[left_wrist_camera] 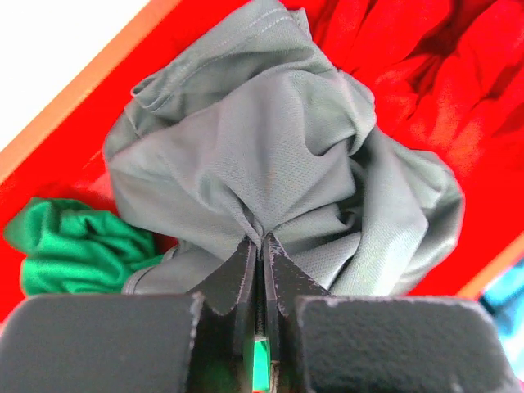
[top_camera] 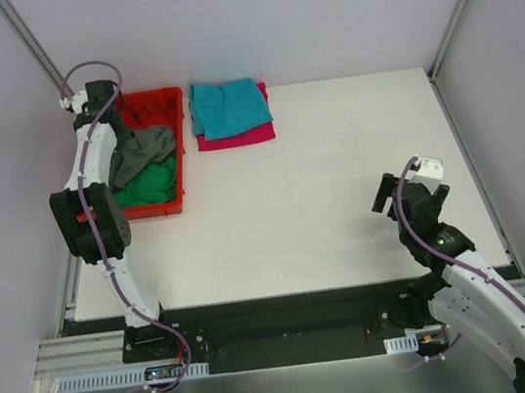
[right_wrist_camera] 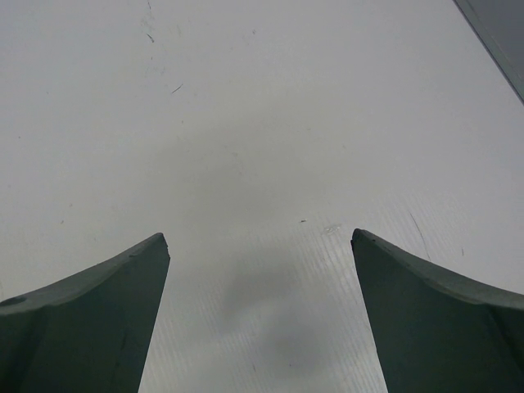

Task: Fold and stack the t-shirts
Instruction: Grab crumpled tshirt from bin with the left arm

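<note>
Left gripper (left_wrist_camera: 260, 242): jaws together, clamped on a gathered fold of the dark grey t-shirt (left_wrist_camera: 262, 147). This shirt lies in the red bin (top_camera: 155, 100) at far left, beside the green t-shirt (left_wrist_camera: 74, 246). Right gripper (right_wrist_camera: 260, 246): jaws apart above the table (right_wrist_camera: 246, 98), near right, well apart from both shirts.

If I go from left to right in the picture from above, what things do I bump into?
red bin holding the grey shirt and green shirt → teal shirt lying on the magenta shirt → right gripper
</note>
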